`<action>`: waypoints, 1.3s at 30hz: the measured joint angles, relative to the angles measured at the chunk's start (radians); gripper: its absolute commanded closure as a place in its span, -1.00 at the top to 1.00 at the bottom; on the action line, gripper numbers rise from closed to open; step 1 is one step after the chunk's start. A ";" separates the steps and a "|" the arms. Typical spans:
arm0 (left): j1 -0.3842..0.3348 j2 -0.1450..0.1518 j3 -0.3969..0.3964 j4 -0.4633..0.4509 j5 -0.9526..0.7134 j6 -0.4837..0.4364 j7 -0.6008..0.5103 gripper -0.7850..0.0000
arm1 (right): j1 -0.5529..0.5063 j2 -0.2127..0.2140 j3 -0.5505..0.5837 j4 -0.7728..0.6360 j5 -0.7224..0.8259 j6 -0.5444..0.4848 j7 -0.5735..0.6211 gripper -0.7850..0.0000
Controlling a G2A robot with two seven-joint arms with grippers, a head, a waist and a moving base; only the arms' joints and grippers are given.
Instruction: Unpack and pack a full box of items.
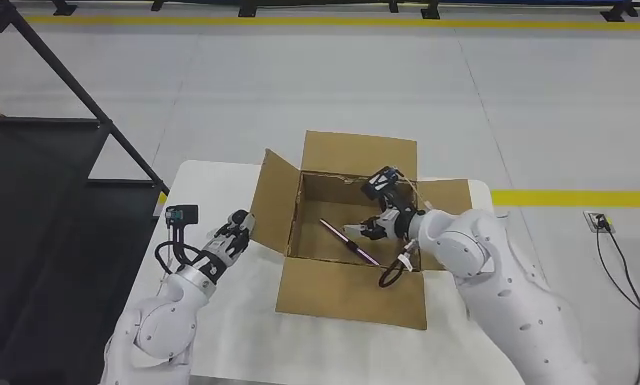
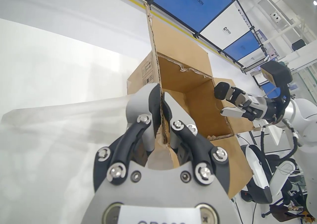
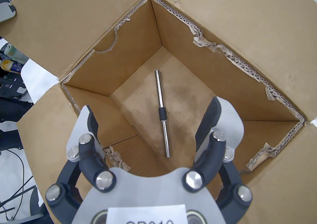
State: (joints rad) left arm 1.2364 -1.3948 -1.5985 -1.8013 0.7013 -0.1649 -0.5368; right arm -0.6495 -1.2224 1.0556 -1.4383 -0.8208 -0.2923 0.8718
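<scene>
One slim silver metal rod lies flat on the floor of the open brown cardboard box. Right gripper, fingers spread wide, hangs nearest, straight above it, the rod's length running crosswise between them. Left gripper pinches the side flap.
</scene>
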 measured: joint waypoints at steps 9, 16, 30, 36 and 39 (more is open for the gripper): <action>0.047 0.013 -0.036 -0.036 -0.054 -0.010 0.006 -1.00 | 0.086 -0.030 -0.110 0.070 -0.012 0.003 0.037 1.00; 0.091 0.023 -0.071 -0.058 -0.090 -0.015 0.025 -1.00 | 0.155 -0.060 -0.189 0.135 -0.003 0.007 0.056 1.00; 0.168 0.041 -0.118 -0.092 -0.135 -0.043 0.054 -1.00 | 0.258 -0.147 -0.372 0.301 0.004 0.055 0.070 1.00; 0.184 0.049 -0.132 -0.100 -0.146 -0.052 0.061 -1.00 | 0.275 -0.187 -0.438 0.355 -0.012 0.085 0.065 1.00; 0.185 0.052 -0.134 -0.099 -0.151 -0.056 0.062 -1.00 | 0.287 -0.209 -0.475 0.387 -0.036 0.113 0.072 1.00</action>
State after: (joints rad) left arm 1.4212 -1.3424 -1.7327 -1.9006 0.5505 -0.2208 -0.4744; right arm -0.3620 -1.4316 0.5805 -1.0515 -0.8567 -0.1797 0.9439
